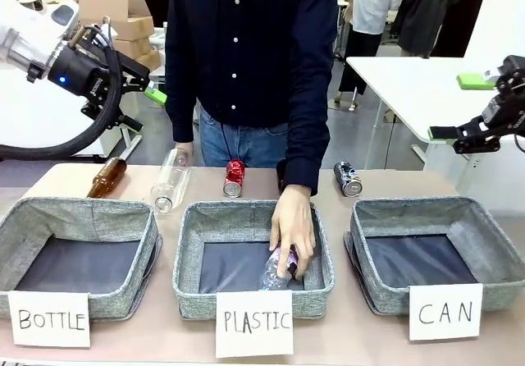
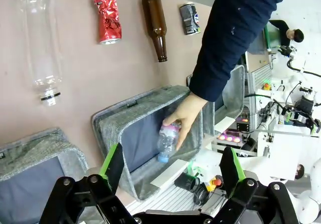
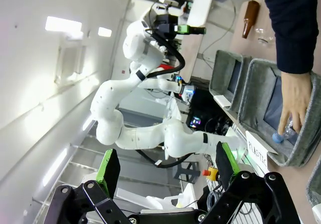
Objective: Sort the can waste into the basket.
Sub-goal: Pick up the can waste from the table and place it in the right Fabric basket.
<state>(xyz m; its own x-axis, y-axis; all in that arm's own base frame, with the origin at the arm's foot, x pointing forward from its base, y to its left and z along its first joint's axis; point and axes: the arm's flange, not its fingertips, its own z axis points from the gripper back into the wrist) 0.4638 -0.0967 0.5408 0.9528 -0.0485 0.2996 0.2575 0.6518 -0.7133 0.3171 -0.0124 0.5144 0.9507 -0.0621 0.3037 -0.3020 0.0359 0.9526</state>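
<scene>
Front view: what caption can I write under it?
A person's hand holds a plastic bottle in the PLASTIC bin; red can and dark can lie behind.

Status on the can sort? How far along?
Done: nothing; the CAN basket holds no can yet. In hand: nothing; the left pincer and right pincer hang open, raised, while the person's hand sets a plastic bottle into the PLASTIC basket. Left: the red can and the dark can both lie on the table beyond the baskets.
</scene>
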